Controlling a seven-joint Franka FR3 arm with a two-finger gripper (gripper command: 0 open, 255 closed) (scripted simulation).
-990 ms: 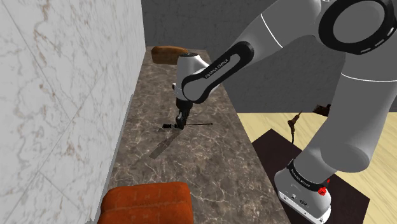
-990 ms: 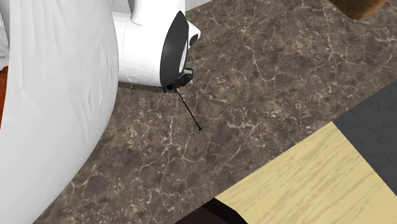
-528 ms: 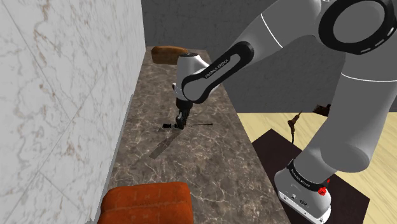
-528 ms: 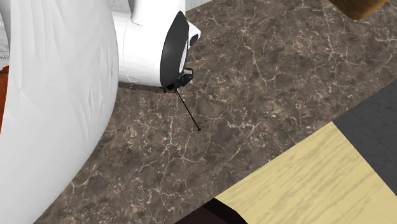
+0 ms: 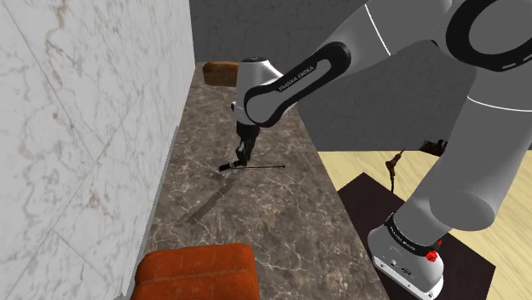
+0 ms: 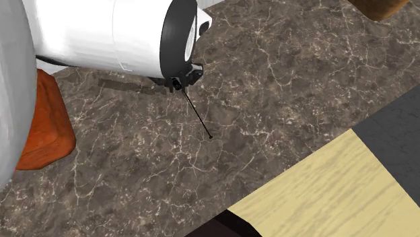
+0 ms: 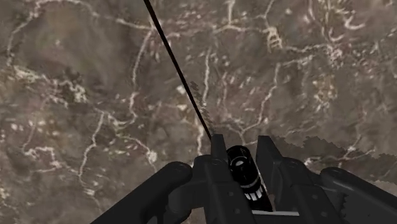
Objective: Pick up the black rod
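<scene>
The black rod (image 5: pixel 260 167) is a thin needle-like shaft with a thicker ribbed handle (image 7: pixel 246 173). My gripper (image 5: pixel 239 161) points down over the dark marble countertop (image 5: pixel 256 222), shut on the rod's handle. In the wrist view the two fingers (image 7: pixel 217 153) clasp the handle, and the thin shaft (image 7: pixel 180 74) runs away from the gripper (image 7: pixel 241 145) over the marble. In the second exterior view the shaft (image 6: pixel 199 119) slants down from the gripper (image 6: pixel 179 83) to its tip. The rod's shadow (image 5: pixel 205 207) lies close beside it on the counter.
An orange-red block (image 5: pixel 198 271) sits at the counter's near end, also seen as the orange-red block (image 6: pixel 44 128). A brown object (image 5: pixel 222 72) lies at the far end. A marble wall (image 5: pixel 85 128) bounds the shoulder view's left. Beyond the counter's edge is wooden floor (image 5: pixel 507 222).
The arm has risen and swung back, uncovering the orange-red block in the second exterior view. The arm's shadow has slid further from the rod, which stays in the gripper.
</scene>
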